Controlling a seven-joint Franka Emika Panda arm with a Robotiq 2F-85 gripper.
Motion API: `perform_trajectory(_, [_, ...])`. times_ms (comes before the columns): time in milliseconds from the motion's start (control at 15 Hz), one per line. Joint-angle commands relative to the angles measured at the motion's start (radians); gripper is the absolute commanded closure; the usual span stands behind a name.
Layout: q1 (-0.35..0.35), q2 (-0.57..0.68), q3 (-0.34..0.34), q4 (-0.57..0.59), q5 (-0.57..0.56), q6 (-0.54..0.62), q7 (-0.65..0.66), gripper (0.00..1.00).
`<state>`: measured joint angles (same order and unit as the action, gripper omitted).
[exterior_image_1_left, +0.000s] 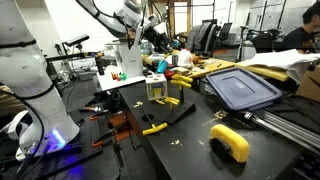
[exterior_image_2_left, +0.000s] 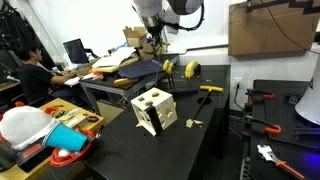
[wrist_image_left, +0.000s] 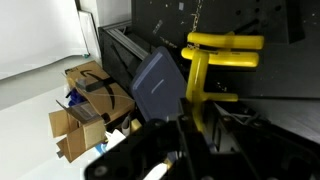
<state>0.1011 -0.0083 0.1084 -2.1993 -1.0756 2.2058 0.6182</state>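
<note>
**Pincer high above the table, yellow piece held in its fingers**

Finding 1, bearing. In the wrist view the pincer (wrist_image_left: 175, 150) enters from the bottom edge. The yellow T-shaped piece (wrist_image_left: 200, 72) is held between its fingers. This is the relation that any next move depends on.

Finding 2, axis. The handle of the piece runs along the twelve-to-six line, almost straight back into the pincer. Its thin metal stem lies across, reaching toward three o'clock.

Finding 3, contact. The pincer and the piece are in contact. In an exterior view the pincer (exterior_image_2_left: 152, 40) hangs clear above the black table (exterior_image_2_left: 230, 130).

Finding 4, neighbours. A blue lid (wrist_image_left: 160, 85) lies just beside the handle on its nine o'clock side (whether the two touch cannot be resolved). A cardboard box (wrist_image_left: 85, 105) stands farther out, at about ten o'clock from the pincer.

Finding 5, pincer state. The fingers show only as dark, blurred shapes. They are closed on the yellow piece.
</note>
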Motion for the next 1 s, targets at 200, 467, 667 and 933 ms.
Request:
perform_trajectory(200, [0.025, 0.066, 0.014, 0.075, -0.03, -0.042, 0.005, 0.95])
perform_trajectory(467, [0.028, 0.091, 0.013, 0.096, -0.031, -0.066, -0.016, 0.95])
perform_trajectory(667, [0.033, 0.107, 0.013, 0.11, -0.041, -0.084, -0.015, 0.95])
perform_trajectory(933, [0.049, 0.131, 0.017, 0.126, -0.082, -0.116, -0.009, 0.95])
